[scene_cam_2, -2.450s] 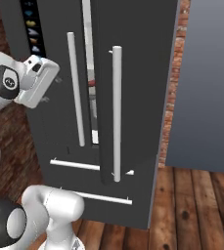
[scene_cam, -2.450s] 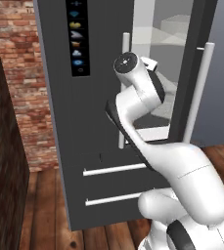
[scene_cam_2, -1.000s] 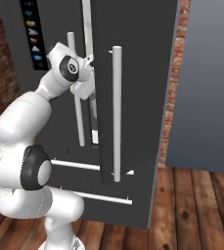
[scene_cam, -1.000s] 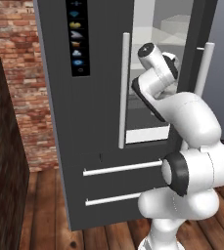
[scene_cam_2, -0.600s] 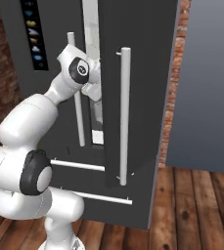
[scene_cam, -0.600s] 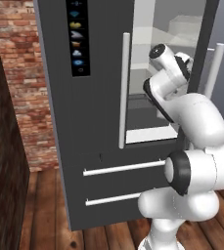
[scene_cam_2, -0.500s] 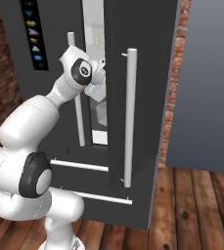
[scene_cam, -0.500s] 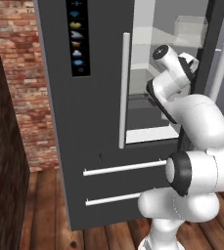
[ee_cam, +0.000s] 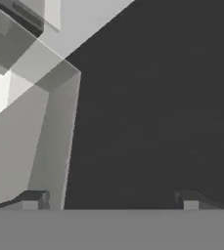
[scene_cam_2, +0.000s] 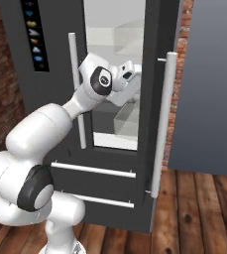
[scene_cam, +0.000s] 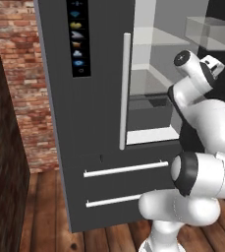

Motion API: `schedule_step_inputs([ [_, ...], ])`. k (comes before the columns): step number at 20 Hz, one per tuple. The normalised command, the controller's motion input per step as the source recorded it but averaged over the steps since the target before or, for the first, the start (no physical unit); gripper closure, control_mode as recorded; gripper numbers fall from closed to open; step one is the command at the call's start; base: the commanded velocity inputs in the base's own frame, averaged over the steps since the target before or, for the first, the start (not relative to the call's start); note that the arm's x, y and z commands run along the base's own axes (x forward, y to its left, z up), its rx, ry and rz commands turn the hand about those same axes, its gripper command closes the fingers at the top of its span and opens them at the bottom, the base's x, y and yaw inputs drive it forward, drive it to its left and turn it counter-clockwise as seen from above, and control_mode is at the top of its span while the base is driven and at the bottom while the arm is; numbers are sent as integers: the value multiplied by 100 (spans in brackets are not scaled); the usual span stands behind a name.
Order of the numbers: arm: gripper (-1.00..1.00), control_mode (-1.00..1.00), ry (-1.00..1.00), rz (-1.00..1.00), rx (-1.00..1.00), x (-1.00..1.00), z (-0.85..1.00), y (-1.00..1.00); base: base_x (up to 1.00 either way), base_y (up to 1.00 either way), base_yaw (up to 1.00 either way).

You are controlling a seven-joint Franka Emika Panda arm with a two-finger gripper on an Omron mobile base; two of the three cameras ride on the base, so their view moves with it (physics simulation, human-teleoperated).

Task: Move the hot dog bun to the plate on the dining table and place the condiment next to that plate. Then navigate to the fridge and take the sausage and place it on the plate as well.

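My gripper (ee_cam: 110, 200) reached into the fridge (scene_cam: 99, 98) with its fingers (ee_cam: 33, 199) spread wide and nothing between them, close against the dark inner face of the right door (scene_cam_2: 157, 74), beside pale shelves (scene_cam_2: 116, 37) and a clear bin (ee_cam: 30, 132).

You're looking at a red brick wall (scene_cam: 28, 88) running behind and to the left, its mortar lines pale. Along the left edge of the left base view stands a tall dark cabinet side (scene_cam: 3, 172), close to the camera. The floor (scene_cam_2: 199, 213) is reddish-brown wooden planks with visible grain and dark knots. In the right base view a flat blue-grey wall panel (scene_cam_2: 209, 84) rises at the right, meeting the planks. The light is even and soft, without hard shadows.
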Motion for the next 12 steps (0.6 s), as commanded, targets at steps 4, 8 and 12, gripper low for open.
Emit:
schedule_step_inputs([
  [4,-100,-100,-4,-8,0,12,15,-76,0,0,0],
  [8,-100,-100,-6,-6,0,11,12,-70,0,0,0],
  [12,-100,-100,-6,-9,4,-6,2,-46,0,0,0],
])
